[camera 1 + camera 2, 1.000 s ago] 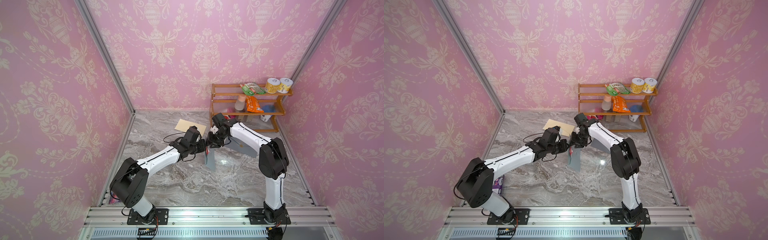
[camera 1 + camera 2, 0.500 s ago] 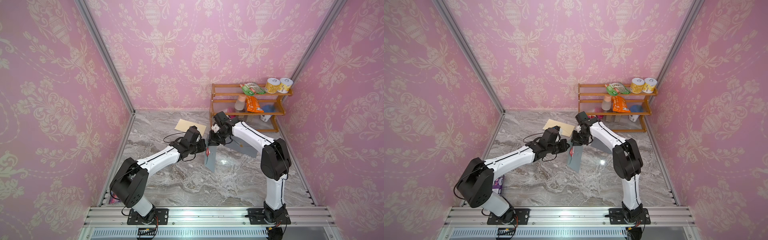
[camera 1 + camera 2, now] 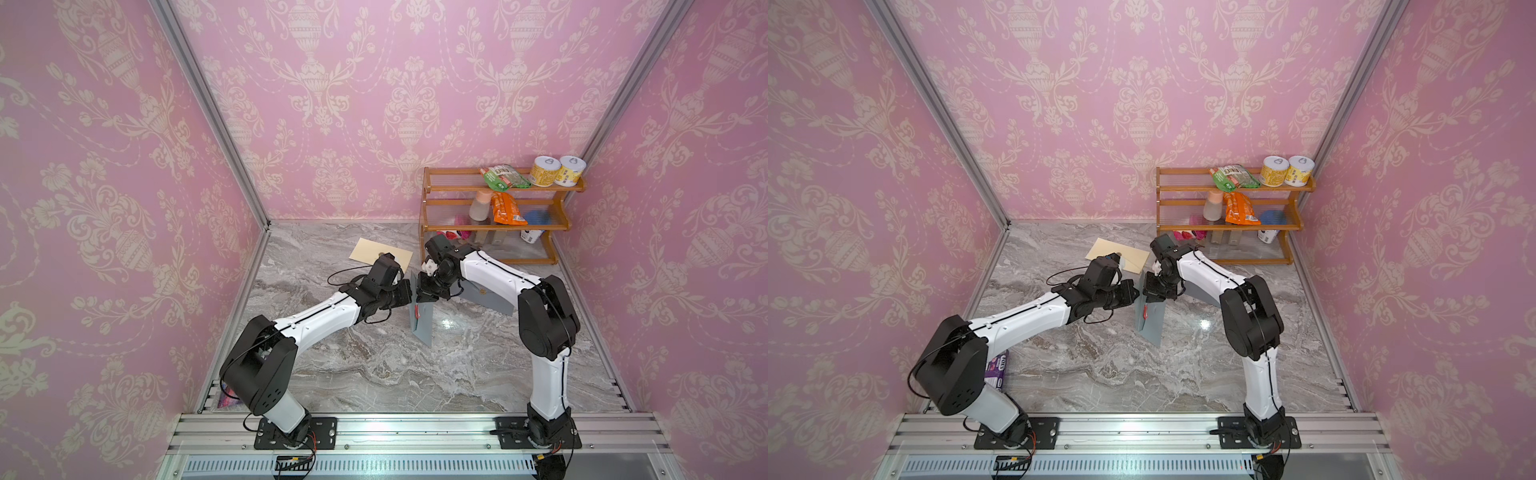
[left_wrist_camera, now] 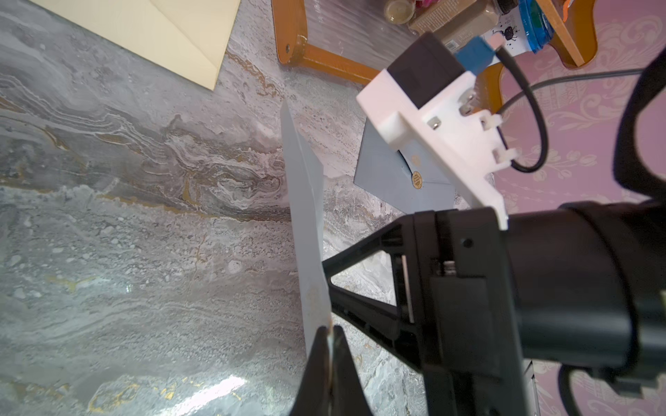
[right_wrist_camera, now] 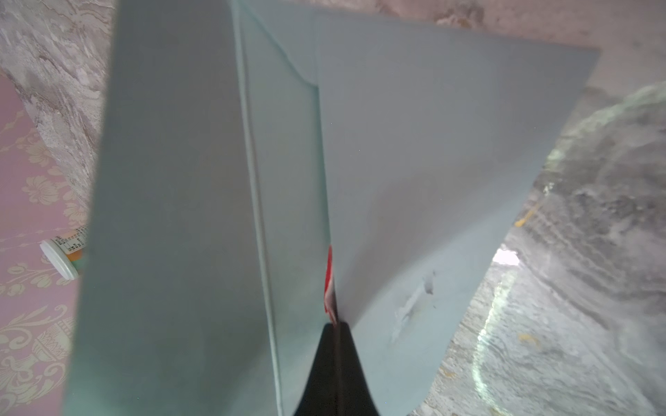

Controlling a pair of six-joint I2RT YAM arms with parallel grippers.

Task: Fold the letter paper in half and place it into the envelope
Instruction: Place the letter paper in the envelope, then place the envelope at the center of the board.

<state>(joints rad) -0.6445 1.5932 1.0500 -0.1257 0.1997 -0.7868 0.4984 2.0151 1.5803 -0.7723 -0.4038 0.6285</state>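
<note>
Back in the right corner, the wooden shelf carries two yellow cans on its top tier and an orange packet on the tier below. Out on the marble table, a grey envelope lies flat, partly hidden under the right arm. A cream envelope sits further back, one corner behind the left wrist. Both arms reach inward and meet mid-table, and an opened grey envelope hangs from them! The left pincer is clenched on its upper edge, and the right pincer is clamped on just beside. A red sliver shows in the fold, too small to identify.
</note>
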